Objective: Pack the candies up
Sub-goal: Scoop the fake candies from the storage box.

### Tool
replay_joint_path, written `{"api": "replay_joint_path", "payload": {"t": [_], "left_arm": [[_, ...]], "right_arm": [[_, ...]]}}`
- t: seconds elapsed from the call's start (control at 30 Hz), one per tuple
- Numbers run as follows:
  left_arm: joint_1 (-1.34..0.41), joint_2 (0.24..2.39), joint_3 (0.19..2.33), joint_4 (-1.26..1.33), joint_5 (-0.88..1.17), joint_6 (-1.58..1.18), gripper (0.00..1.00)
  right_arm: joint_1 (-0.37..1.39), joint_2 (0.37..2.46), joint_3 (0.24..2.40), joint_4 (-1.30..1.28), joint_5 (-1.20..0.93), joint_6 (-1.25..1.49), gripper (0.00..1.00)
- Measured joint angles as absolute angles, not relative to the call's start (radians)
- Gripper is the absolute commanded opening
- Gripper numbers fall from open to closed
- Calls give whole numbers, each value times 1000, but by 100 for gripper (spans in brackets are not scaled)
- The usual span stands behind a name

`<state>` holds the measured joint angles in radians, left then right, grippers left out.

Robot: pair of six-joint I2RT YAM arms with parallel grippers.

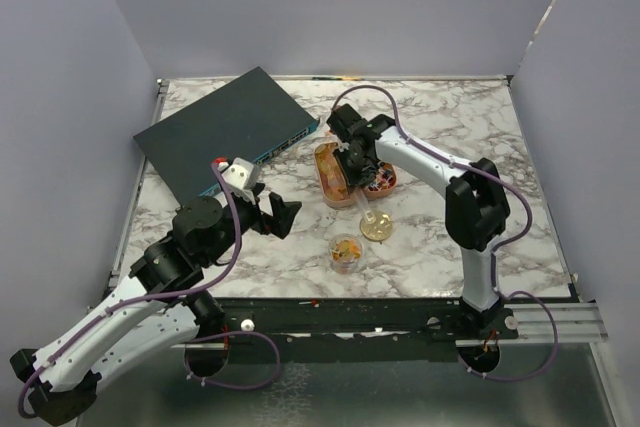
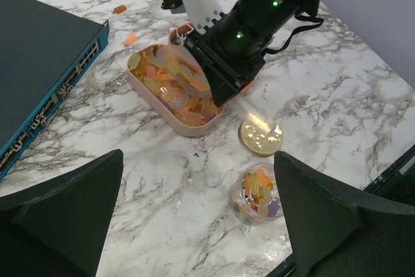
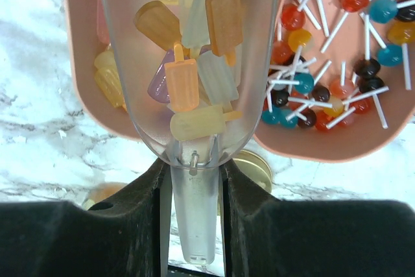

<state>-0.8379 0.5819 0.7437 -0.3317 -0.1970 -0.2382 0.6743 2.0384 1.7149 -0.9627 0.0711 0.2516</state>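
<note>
My right gripper [image 3: 192,199] is shut on the handle of a clear plastic scoop [image 3: 188,43]. The scoop holds several popsicle-shaped candies [image 3: 185,85], orange, yellow and pale. It hangs over a peach tray [image 1: 332,175] full of the same candies [image 2: 172,85]. A second peach tray [image 3: 337,141] on the right holds lollipop candies [image 3: 311,82]. A small clear jar [image 1: 346,252] with several candies stands in front; it also shows in the left wrist view [image 2: 257,194]. My left gripper [image 2: 198,225] is open and empty, above the table left of the jar.
A round gold lid [image 1: 377,228] lies between the jar and the trays. A dark network switch [image 1: 235,132] lies at the back left. Two loose candies [image 2: 123,24] lie on the marble behind the tray. The table's front edge is just past the jar.
</note>
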Motion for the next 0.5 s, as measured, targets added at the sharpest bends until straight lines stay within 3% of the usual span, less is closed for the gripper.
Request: {"api": "replay_joint_path", "payload": {"t": [0.5], "left_arm": [[-837, 613, 744, -332, -208, -242, 99]], "right_arm": [[694, 1738, 1481, -887, 73, 110, 1]]}}
